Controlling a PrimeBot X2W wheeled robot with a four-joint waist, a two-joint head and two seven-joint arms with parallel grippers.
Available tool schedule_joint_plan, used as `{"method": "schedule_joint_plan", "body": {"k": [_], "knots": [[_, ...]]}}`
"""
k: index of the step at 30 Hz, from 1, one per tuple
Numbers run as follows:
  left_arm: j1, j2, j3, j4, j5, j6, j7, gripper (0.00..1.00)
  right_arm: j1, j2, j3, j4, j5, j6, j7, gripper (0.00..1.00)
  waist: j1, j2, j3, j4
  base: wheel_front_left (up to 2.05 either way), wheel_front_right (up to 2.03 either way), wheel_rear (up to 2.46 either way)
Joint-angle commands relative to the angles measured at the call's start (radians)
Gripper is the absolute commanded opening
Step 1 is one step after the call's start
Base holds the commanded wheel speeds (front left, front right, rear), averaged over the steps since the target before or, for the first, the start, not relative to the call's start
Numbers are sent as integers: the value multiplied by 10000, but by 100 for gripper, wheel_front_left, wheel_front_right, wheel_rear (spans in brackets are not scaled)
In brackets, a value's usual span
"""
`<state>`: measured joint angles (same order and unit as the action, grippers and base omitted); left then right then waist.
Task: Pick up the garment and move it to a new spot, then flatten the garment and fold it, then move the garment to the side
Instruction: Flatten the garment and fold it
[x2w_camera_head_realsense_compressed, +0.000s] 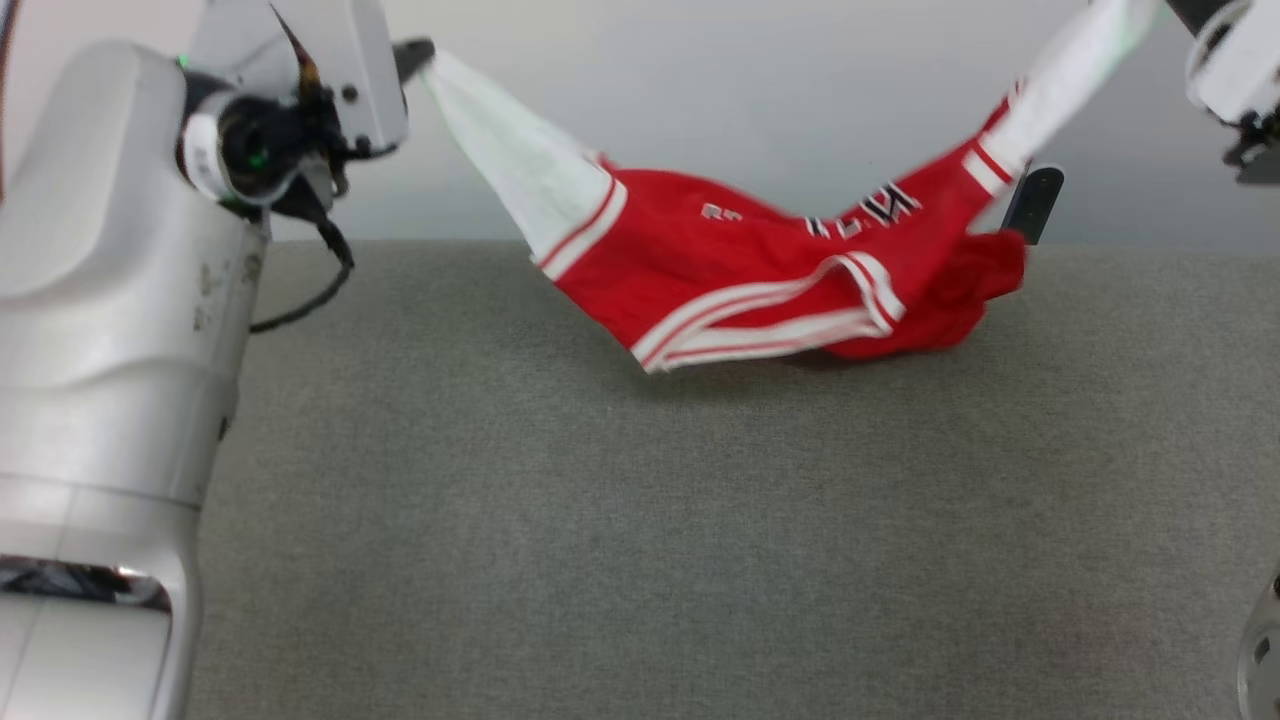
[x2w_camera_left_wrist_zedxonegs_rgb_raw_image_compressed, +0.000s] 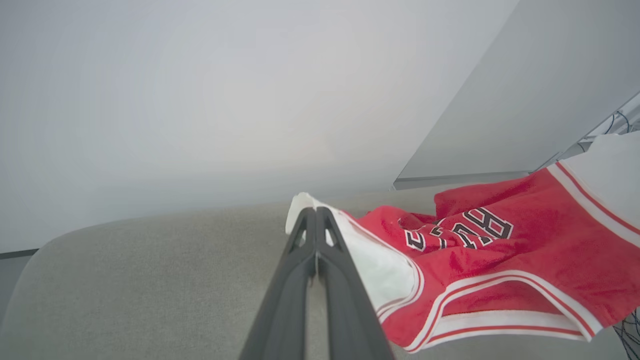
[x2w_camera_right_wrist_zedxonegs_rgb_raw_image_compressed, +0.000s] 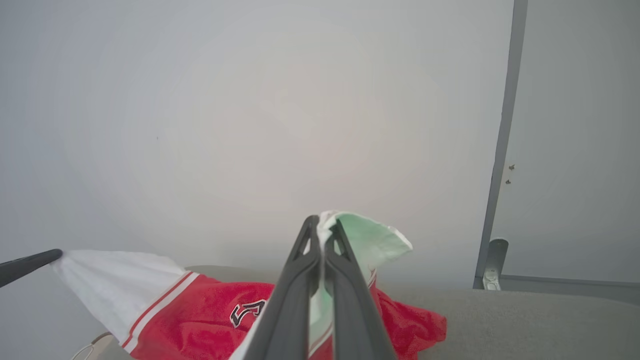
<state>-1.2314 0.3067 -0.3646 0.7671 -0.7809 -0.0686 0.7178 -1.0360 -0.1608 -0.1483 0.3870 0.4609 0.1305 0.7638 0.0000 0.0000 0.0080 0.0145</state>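
Far left in the head view: pale left forearm (x2w_camera_head_realsense_compressed: 110, 300), then the left gripper (x2w_camera_head_realsense_compressed: 415, 55), raised above the far left part of the grey fabric-covered surface (x2w_camera_head_realsense_compressed: 640, 550), jaws pressed together on the tip of one white sleeve. In the left wrist view, two dark fingers (x2w_camera_left_wrist_zedxonegs_rgb_raw_image_compressed: 300, 280) shut tight, a little white cloth poking out past the tips. From there rightward: the garment (x2w_camera_head_realsense_compressed: 760, 270), slung like a hammock between the two grippers along the surface's far edge, its white sleeve sloping down into red cloth with white-striped trim. Black-and-white lettering across the sagging middle, crumpled and partly hidden in folds. Lowest red fold right of centre, close over the surface near the far edge; touching or just clear, cannot tell. Just behind that fold, at the far edge, a dark upright piece (x2w_camera_head_realsense_compressed: 1035, 200), too unclear to name. Further right, the second white sleeve rising steeply toward the top right corner of the head view. In the right wrist view, the right gripper (x2w_camera_right_wrist_zedxonegs_rgb_raw_image_compressed: 322, 222) likewise clamped on that sleeve's end, green-tinted cloth bunched past the tips.
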Motion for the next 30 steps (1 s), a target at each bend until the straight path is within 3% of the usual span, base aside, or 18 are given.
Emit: {"method": "schedule_joint_plan", "body": {"k": [1, 9, 17, 22, 30], "knots": [[-170, 17, 45, 101, 74, 57, -119, 0, -172, -42, 226, 136, 76, 4, -205, 0, 0, 0, -7, -7, 0, 0, 0], [-1020, 122, 224, 563, 183, 22, -996, 0, -1235, -250, 1268, 1087, 638, 4, -1504, 0, 0, 0, 302, -9, 0, 0, 0], [-2043, 309, 429, 780, 420, 86, -2227, 0, -2458, -640, 2042, 1857, 438, 4, -3064, 0, 0, 0, 1679, -103, 0, 0, 0], [-2892, 406, 441, 1039, 738, 72, -3260, 0, -3435, -716, 2621, 2614, -38, 4, -4452, 0, 0, 0, 2877, -265, 0, 0, 0], [-4912, 343, 647, 1494, 1159, 65, -5644, 0, -5433, -870, 2877, 4147, -1516, 4, -7717, 0, 0, 0, 4930, -352, 0, 0, 0]]}}
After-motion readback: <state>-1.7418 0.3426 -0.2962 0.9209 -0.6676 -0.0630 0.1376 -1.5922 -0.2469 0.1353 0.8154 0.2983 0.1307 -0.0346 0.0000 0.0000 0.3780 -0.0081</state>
